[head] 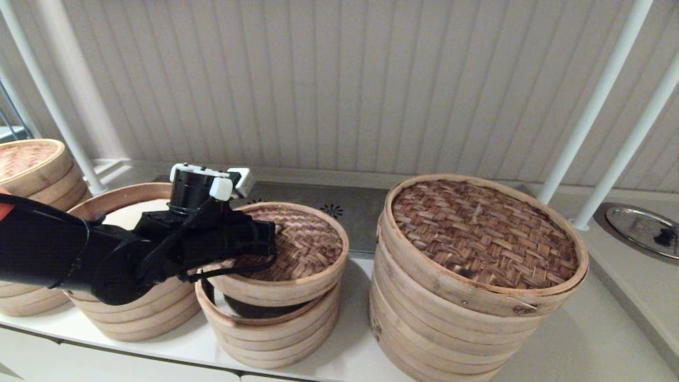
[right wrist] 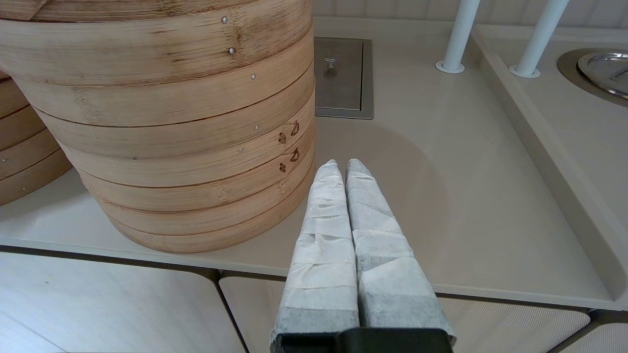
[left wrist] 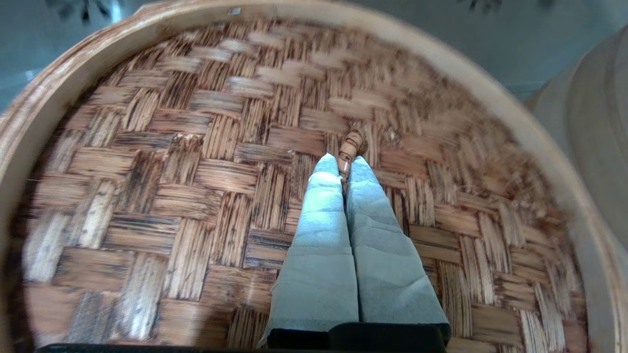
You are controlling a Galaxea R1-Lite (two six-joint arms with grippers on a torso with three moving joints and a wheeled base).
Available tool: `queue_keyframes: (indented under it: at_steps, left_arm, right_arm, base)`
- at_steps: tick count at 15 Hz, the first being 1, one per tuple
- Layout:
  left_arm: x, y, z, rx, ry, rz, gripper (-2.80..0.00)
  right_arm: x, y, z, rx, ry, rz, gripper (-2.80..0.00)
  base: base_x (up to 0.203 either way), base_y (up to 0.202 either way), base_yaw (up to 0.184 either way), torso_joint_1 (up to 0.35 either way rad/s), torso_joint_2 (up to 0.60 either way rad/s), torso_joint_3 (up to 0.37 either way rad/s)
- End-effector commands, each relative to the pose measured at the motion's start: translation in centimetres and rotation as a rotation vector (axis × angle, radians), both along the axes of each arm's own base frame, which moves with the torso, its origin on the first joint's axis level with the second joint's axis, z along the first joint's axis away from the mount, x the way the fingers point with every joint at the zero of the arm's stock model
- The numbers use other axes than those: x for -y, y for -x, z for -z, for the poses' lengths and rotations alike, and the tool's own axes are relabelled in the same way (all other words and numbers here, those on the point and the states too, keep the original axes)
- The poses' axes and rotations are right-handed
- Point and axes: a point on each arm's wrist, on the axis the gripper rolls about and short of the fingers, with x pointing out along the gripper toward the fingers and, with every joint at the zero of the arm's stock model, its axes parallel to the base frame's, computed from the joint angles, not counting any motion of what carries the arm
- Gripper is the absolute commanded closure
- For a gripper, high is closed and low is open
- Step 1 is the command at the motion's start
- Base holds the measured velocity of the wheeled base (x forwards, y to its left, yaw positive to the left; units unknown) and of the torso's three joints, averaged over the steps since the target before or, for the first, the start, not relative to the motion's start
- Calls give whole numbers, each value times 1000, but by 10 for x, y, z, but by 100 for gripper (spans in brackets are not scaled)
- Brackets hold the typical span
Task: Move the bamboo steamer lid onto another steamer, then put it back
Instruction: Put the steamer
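Note:
The bamboo steamer lid with its herringbone top hangs tilted just above the middle pale stack. A dark gap shows on the lid's near-left side. My left gripper reaches in from the left and is shut on the lid's small loop handle; in the left wrist view the left gripper pinches it at the lid's centre. Left of it, partly behind my arm, stands an open steamer with a white liner. My right gripper is shut and empty, low beside the widest stack, out of the head view.
The widest, tallest stack with its dark coarse lid stands on the right. Another lidded stack sits at the far left. White poles rise at the back right beside a metal sink lid. The counter's front edge is close.

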Motion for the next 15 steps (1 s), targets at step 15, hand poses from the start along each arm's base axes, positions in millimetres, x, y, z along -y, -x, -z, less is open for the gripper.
queue_keyframes:
  at_steps: [15]
  left_arm:
    - [-12,23,11,70,38,1,0]
  right_arm:
    - [0,0,0,-1,0,0,0]
  base:
    - [0,0,0,0,0,0]
